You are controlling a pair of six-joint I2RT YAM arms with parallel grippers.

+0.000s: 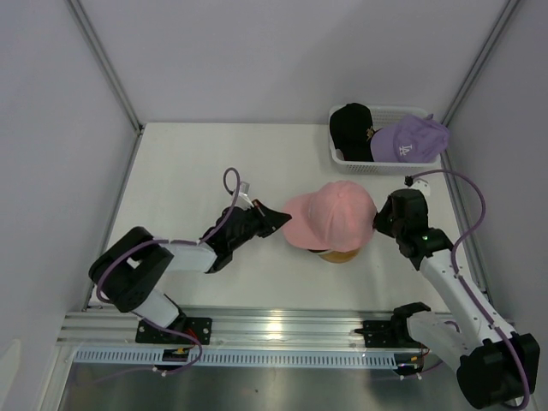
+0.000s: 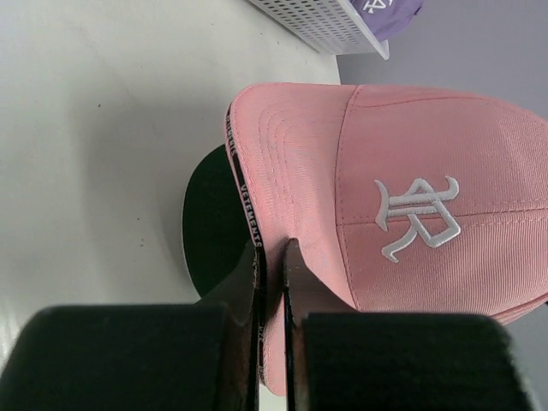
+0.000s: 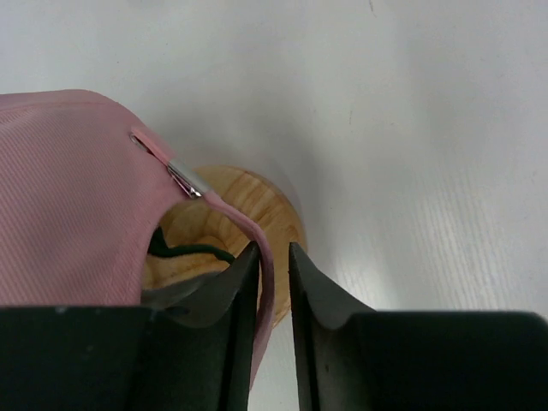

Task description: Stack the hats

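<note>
A pink cap point(image 1: 334, 214) with a white logo sits on top of a white and dark green cap, whose dark brim point(image 2: 210, 223) shows beneath it, on the round wooden stand point(image 1: 342, 255). My left gripper point(image 1: 278, 218) is shut on the pink cap's brim edge point(image 2: 257, 171), seen in the left wrist view point(image 2: 272, 248). My right gripper point(image 1: 377, 218) is at the cap's back. In the right wrist view point(image 3: 272, 250) its jaws stand narrowly apart around the pink back strap point(image 3: 261, 257), with a gap on one side. A black cap point(image 1: 351, 128) and a lavender cap point(image 1: 407, 139) lie in the basket.
The white mesh basket point(image 1: 342, 160) stands at the back right corner, near the right wall. The wooden stand point(image 3: 248, 205) sits on the white table point(image 1: 188, 171) between my two arms. Metal frame posts rise at both back corners.
</note>
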